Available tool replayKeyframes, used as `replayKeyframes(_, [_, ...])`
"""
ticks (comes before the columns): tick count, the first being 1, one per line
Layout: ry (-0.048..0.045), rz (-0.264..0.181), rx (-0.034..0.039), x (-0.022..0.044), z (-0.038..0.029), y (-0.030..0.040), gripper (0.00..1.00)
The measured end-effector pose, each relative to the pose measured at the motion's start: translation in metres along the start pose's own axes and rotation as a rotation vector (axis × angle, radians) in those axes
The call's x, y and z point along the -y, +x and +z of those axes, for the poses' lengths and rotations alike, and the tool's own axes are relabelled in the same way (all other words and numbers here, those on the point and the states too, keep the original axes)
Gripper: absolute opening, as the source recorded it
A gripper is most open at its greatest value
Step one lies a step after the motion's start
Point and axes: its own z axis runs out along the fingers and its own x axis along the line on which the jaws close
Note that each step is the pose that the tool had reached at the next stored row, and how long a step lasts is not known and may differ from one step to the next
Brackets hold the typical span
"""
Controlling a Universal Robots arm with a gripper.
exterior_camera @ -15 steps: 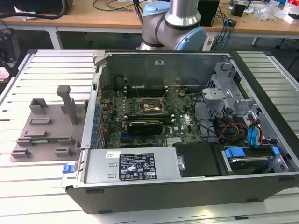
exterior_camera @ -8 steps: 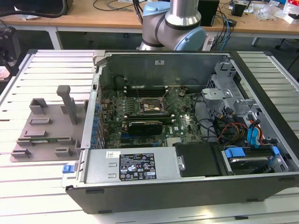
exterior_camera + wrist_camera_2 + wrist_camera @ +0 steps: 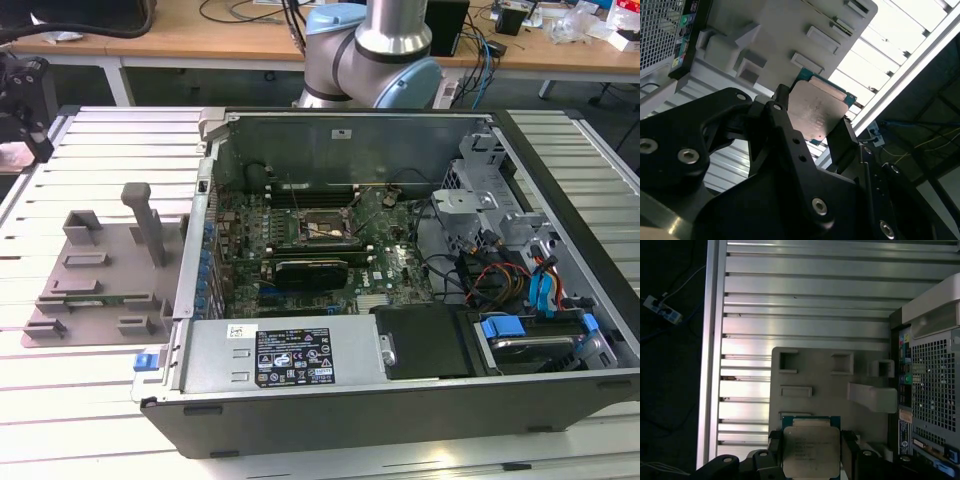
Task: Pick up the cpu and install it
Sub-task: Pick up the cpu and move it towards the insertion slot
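Silvery cpu [image 3: 811, 452] sits pinched in my gripper [image 3: 812, 120], apparently clear of the grey fixture plate [image 3: 815, 375]. Seating it in the socket [image 3: 320, 228] remains.

We note silver-and-pale-blue jointed robot arm [image 3: 372, 50], bulky rounded joints, at far side in exterior view. Black two-fingered hand [image 3: 814, 119] seen in both wrist views. Black metal fingers [image 3: 786, 131] pressed against two opposite edges of small flat square silvery cpu [image 3: 810, 456]. Chip sits between fingertips, metal top facing both wrist cameras. Bolted black linkages visible behind fingers.
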Motion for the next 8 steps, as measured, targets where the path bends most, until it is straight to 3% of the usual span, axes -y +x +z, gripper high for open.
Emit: replayKeyframes(8, [0.0000,0.000,0.0000,0.0003,0.0001,-0.0103,0.55])
